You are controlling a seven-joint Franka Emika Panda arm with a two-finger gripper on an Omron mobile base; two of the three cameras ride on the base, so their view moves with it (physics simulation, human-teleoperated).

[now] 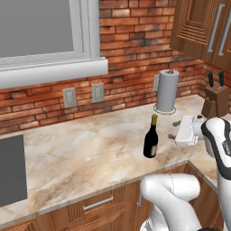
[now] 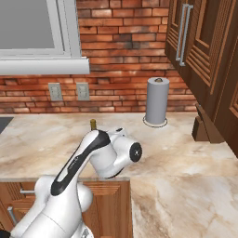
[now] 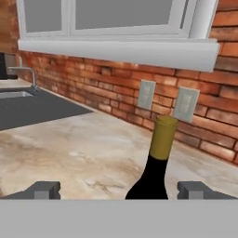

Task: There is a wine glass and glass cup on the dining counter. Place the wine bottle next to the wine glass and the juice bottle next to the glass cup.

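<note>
Now, from the left base view: wine bottle point(image 1: 151, 137) upright on the marbled worktop point(image 1: 85, 153), just ahead of the gripper point(image 1: 173, 130), jaws spread wide, nothing held
From the right base view: bottle's gold top point(image 2: 93, 124) poking out behind the arm
From the hand view: bottle neck point(image 3: 162, 139) between the parted fingertips point(image 3: 195, 189), nearer the right one, untouched
</note>
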